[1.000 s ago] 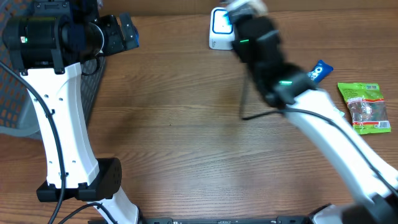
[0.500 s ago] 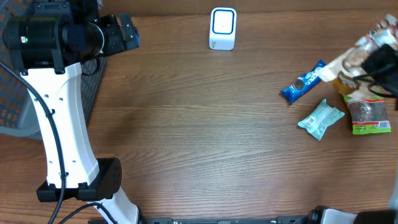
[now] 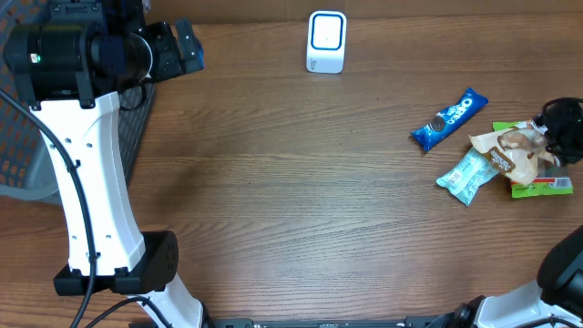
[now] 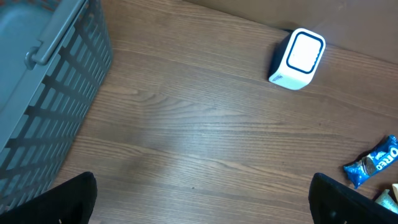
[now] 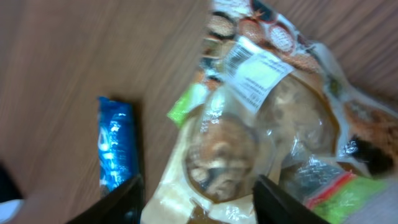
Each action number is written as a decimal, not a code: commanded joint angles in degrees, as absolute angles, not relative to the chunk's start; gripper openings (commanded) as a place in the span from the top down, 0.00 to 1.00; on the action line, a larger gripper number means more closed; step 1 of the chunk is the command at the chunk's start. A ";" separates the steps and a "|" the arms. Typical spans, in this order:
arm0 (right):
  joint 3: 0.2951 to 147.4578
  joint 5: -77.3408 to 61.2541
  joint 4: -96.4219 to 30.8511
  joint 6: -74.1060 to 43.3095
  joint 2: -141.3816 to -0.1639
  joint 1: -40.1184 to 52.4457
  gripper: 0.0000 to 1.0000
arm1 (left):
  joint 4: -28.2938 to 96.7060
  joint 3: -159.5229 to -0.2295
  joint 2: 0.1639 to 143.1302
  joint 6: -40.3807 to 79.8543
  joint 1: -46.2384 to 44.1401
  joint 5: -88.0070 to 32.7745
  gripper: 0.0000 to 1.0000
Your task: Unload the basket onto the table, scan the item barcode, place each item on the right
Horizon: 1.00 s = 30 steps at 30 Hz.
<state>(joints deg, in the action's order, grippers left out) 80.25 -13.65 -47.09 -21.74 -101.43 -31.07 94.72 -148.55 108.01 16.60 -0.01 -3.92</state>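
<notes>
While the right hand stands spread, the snack packet lies just below, between its tips.

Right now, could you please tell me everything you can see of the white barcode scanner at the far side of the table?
The scanner is a small white box with rounded corners, plastic by its look. Its upper face carries a pale panel ringed by a thin blue line. It stands alone on the wooden table near the far edge, and nothing but the table touches it.
</notes>
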 commanded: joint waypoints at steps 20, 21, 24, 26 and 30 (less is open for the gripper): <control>91.00 -24.51 -68.12 -4.27 -67.13 -10.41 0.00 | 94.56 -149.29 107.72 17.37 -0.40 -4.08 0.00; 91.00 -24.45 -69.38 -4.29 -64.77 -8.88 0.00 | 94.56 -149.29 107.72 17.37 -0.40 -4.08 0.00; 91.00 -24.51 -71.77 -4.80 -58.52 -5.96 0.00 | 94.56 -149.29 107.72 17.37 -0.40 -4.08 0.00; 91.00 -25.71 -73.34 -6.50 -54.68 -5.08 0.00 | 94.56 -149.29 107.72 17.37 -0.40 -4.08 0.00; 91.00 -22.24 -74.59 -7.03 -48.62 -4.95 0.00 | 94.56 -149.29 107.72 17.37 -0.40 -4.08 0.00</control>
<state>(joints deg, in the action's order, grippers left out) 90.43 -25.61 -74.54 -6.37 -51.72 -5.48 94.72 -148.55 108.01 16.60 -0.01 -3.92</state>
